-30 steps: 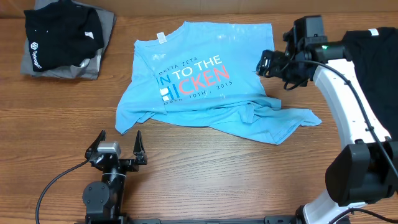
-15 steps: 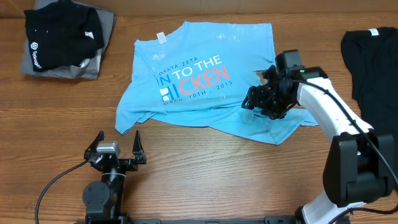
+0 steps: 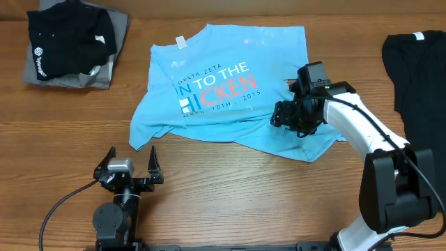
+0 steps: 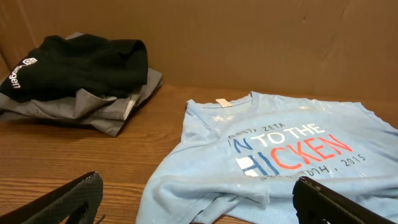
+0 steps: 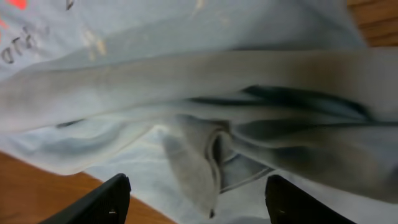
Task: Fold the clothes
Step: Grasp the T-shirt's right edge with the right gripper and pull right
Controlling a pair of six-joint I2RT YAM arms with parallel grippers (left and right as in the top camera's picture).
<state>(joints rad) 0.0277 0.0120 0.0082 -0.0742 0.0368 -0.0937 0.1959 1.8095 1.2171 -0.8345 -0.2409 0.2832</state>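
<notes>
The light blue T-shirt (image 3: 223, 90) lies spread on the table, its lower hem and right sleeve bunched into folds. It has white, blue and red lettering (image 3: 216, 85). My right gripper (image 3: 287, 120) is open, low over the rumpled right sleeve (image 5: 211, 143), fingers (image 5: 102, 202) either side of a fold. My left gripper (image 3: 132, 162) is open and empty near the front edge, just short of the shirt's lower left corner (image 4: 205, 193). A black shirt (image 3: 418, 84) lies at the right edge.
A stack of folded black and grey clothes (image 3: 70, 49) sits at the back left, also in the left wrist view (image 4: 81, 81). A cardboard wall (image 4: 249, 37) runs behind the table. Bare wood (image 3: 244, 188) lies in front of the shirt.
My right arm swung from the shirt's upper right edge down and left onto the bunched right sleeve, then crept slightly further left. The left arm has not moved.
</notes>
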